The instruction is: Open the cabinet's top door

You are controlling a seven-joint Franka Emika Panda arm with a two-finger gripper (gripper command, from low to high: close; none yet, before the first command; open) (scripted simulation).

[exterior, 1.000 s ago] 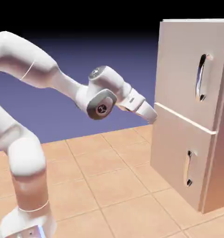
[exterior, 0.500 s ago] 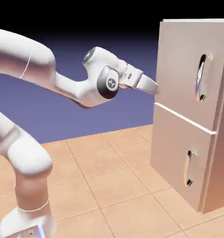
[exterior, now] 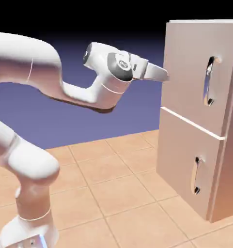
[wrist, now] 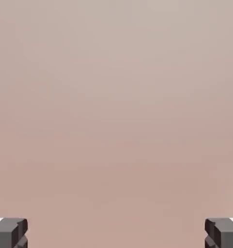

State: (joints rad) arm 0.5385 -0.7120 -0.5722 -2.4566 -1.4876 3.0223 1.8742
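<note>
Since the earlier frame, gripper point(exterior: 167, 75) raised along top door point(exterior: 193, 72): closed, beige, upper cabinet, curved silver handle point(exterior: 208, 81) exterior-only. Hand view alone shows fingertips spread, empty.

Black upper backdrop, bright handle glints, soft shading

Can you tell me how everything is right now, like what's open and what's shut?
Gripper: open, nothing between its fingers
Top door: shut
Bottom door: shut
Top handle: upright, not gripped
Bottom handle: upright, not gripped
</note>
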